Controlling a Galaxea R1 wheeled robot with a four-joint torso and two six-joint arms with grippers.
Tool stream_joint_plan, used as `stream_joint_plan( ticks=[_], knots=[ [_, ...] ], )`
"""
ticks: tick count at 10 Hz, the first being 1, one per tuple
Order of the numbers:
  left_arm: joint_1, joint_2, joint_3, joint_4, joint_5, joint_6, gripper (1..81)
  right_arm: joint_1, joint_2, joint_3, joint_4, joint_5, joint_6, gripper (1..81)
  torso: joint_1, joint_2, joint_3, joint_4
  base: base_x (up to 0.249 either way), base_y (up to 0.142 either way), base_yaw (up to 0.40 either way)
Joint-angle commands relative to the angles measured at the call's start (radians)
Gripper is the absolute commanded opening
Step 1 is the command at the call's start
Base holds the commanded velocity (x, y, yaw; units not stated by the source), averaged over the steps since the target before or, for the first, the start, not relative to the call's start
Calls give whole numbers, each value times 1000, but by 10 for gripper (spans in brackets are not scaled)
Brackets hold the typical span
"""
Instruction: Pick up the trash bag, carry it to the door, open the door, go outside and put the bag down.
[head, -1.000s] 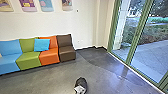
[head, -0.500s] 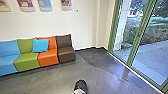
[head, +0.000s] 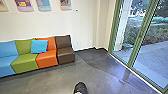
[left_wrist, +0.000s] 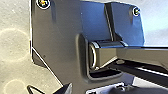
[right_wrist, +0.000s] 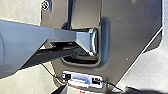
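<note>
Neither arm is clearly lying nearer the dark rounded thing (head: 80, 88), maybe the trash bag.
Whether the left tool (left_wrist: 86, 91) or right tool (right_wrist: 101, 91) is opening, closing or gripping, I can't tell; the thing is sitting close, twelve o'clock, the green-framed glass (head: 136, 47), likely the door, standing farther off toward one.

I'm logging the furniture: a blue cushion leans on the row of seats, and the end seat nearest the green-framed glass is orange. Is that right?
Not the colour: the head view shows that the end seat nearest the green-framed glass is brown. The blue cushion does lean on the row of seats.
</note>
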Motion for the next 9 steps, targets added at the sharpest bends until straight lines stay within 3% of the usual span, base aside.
stream_joint_plan(
  ticks=[1,9],
  knots=[
    [-30,-5,4,-6,60,3,811,17,-12,7,1,-62,-5,811,0,0,0,0,133,0,0],
    [-30,-5,4,-6,60,3,811,17,-14,6,-2,-63,-3,811,0,0,0,0,133,0,0]
  ],
)
